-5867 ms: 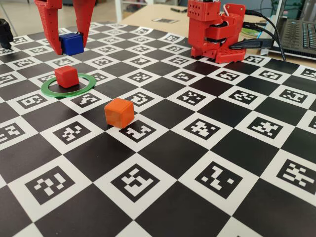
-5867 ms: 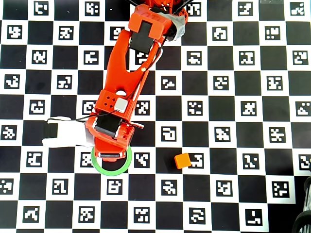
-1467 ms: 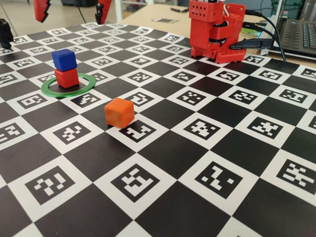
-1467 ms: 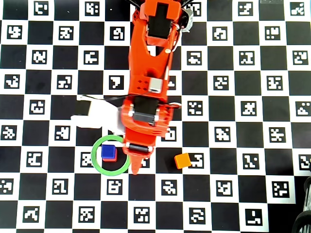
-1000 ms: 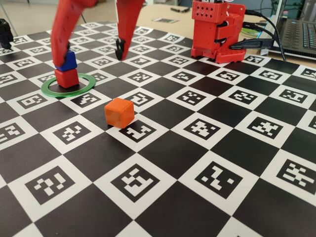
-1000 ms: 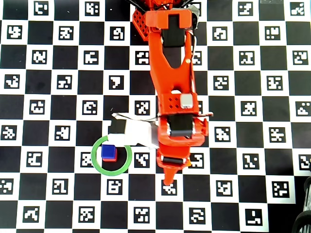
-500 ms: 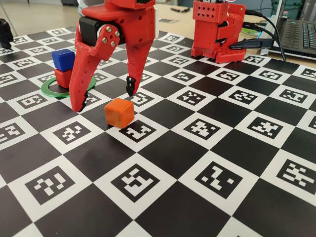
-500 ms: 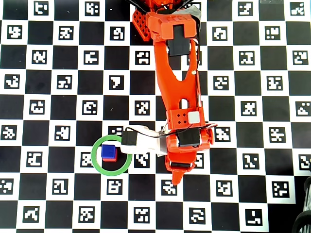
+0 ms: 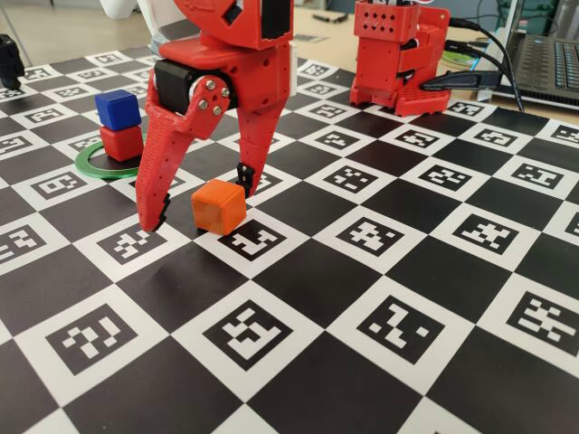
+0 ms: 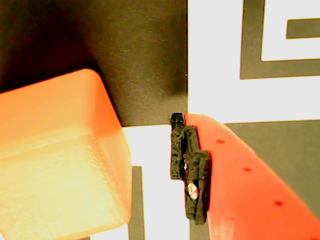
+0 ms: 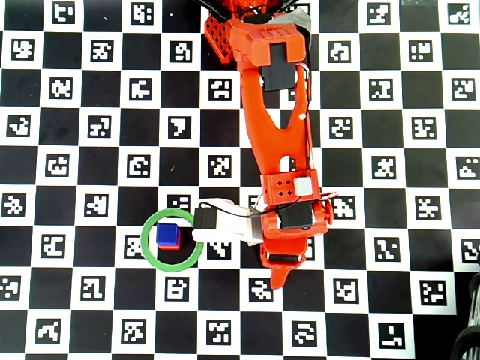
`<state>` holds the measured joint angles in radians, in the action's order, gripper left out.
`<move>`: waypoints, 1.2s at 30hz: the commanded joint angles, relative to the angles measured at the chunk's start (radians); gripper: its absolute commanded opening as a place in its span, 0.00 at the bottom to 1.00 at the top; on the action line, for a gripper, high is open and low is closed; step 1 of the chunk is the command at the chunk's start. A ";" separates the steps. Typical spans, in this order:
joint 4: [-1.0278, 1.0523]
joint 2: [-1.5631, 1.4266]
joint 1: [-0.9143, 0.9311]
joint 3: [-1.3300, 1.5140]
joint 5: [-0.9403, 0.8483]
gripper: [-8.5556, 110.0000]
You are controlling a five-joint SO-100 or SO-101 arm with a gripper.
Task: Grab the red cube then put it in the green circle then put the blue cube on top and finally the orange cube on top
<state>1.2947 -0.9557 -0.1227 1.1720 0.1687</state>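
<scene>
So the whole setup sits on a checkerboard mat (image 9: 380,298) of black squares and white squares printed with fiducial markers, flat and matte. In the fixed view there's a wooden tabletop past the far edge of the mat, with a laptop (image 9: 547,59) at the top right and cables running to the red arm base (image 9: 398,59).

The orange cube (image 9: 218,206) is on the mat, right at a corner where black and white squares meet. The gripper (image 9: 204,201) is down around it with its jaws spread wide: the long red finger (image 9: 163,176) comes down just left of the cube with its tip about at the mat, and the other finger's dark tip (image 9: 245,176) sits just behind the cube on its right. Nothing's clamped. The wrist view shows the cube (image 10: 60,160) filling the left side and the black-tipped finger (image 10: 192,172) beside it with a clear strip of mat between them, so no contact on that side.

Left of the orange cube and further back, the blue cube (image 9: 118,108) is stacked on the red cube (image 9: 121,142) inside the green circle (image 9: 95,163). In the overhead view the arm (image 11: 277,135) covers the orange cube; the ring (image 11: 150,251) is just left of the gripper.

To the right of the orange cube and toward the camera the mat is bare.
</scene>
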 commanded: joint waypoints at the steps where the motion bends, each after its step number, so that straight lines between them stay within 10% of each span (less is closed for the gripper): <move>1: -0.014 -0.037 -0.012 -0.011 -0.023 0.47; 36: -0.038 -0.021 -0.021 -0.029 -0.325 0.47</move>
<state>1.2640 -0.9557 -0.1273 1.1720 -0.1641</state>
